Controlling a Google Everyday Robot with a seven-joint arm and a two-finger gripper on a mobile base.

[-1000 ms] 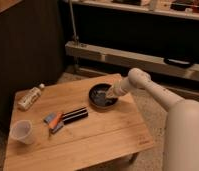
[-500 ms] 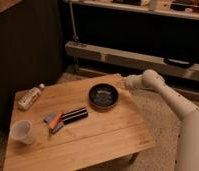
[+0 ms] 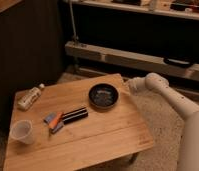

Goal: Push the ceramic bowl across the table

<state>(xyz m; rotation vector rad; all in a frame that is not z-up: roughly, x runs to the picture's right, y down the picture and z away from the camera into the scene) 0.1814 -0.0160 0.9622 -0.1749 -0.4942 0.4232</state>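
Where the wood-plank tabletop (image 3: pixel 108 139) lies nearest, at left: translucent plastic cup (image 3: pixel 22 131), upright. Beyond: small blue-and-orange item (image 3: pixel 54 121) beside black oblong object (image 3: pixel 75 115). Farther, right of centre: ceramic bowl (image 3: pixel 103 95). Far left: bottle (image 3: pixel 29 97), lying flat. Far right edge: claw (image 3: pixel 129 86), just beside bowl; released or clenched, cannot tell.

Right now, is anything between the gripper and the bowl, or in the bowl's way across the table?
Nothing visible between the gripper and the bowl; the gripper is beside the bowl at the table edge. Past the bowl, a black bar and a blue item would block a diagonal push; bottle and cup lie beyond.
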